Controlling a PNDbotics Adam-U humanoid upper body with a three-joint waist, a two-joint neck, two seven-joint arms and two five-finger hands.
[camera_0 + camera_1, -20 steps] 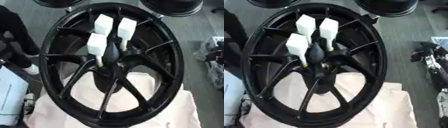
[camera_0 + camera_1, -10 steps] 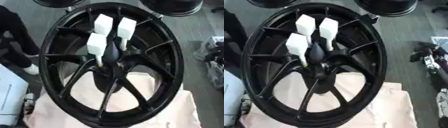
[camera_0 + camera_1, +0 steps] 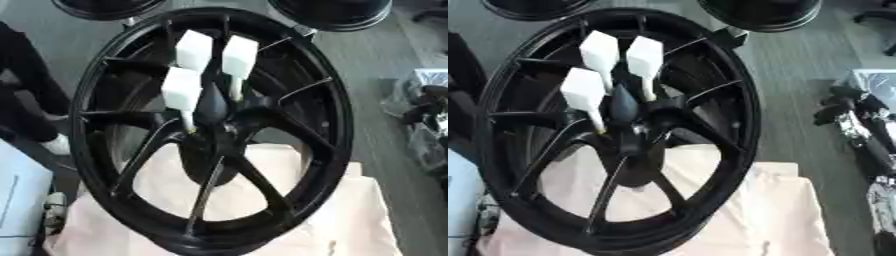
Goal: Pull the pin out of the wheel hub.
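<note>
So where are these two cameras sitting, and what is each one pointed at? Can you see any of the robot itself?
Left eye view: sits in the robot's head, looking down at a black wheel with three white-handled pins in its hub; part of a robot hand shows at the right edge.
Right eye view: beside it in the head, facing the same way, so the wheel lies further left; a robot hand and arm show at the right edge here.
Shared: the wheel, the pins and the pale cloth beneath, at the same moment.
</note>
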